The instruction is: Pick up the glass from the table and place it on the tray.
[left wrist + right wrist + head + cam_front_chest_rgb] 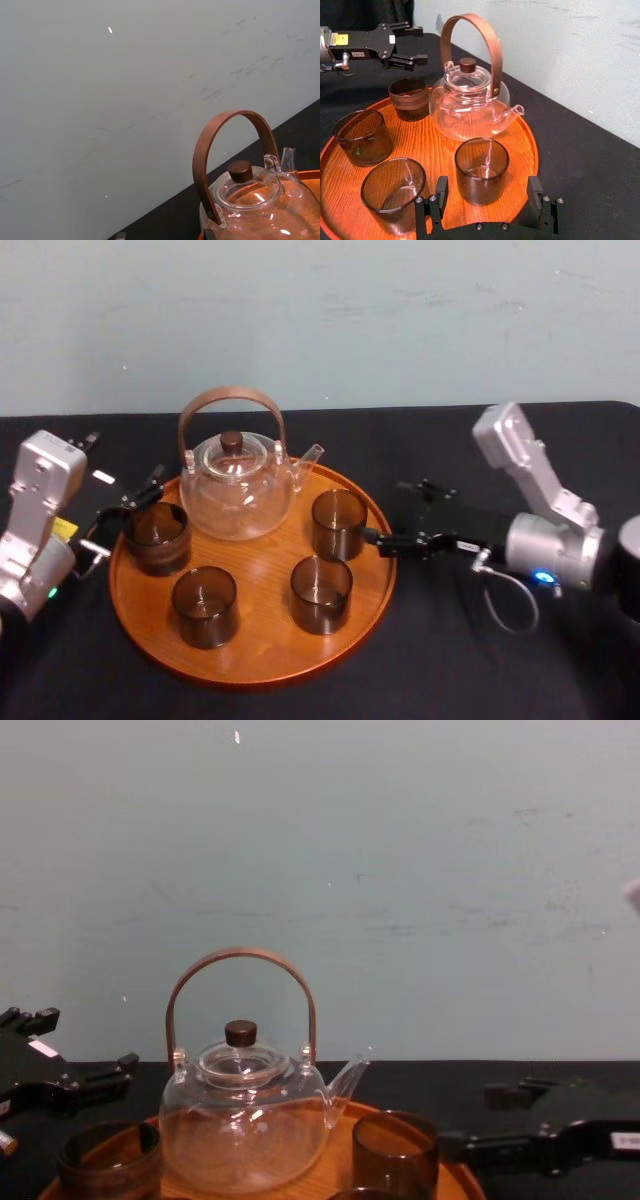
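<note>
Our right gripper [378, 539] stands spread open and holds nothing at centre right of the head view. It is just beside a smoky brown cylindrical glass [339, 523], which sits on the large round orange-brown wooden tray [250, 660]. Our left gripper [135, 508], likewise open and empty, hangs at the tray's left rim near a second brown glass [157, 537].

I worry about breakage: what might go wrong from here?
1. The open right gripper sits just short of the back-right glass near the rim of the tray; a sideways swing might tip it off.
2. The open left gripper hovers beside the back-left glass, which stands close to the teapot; a nudge might knock them together.
</note>
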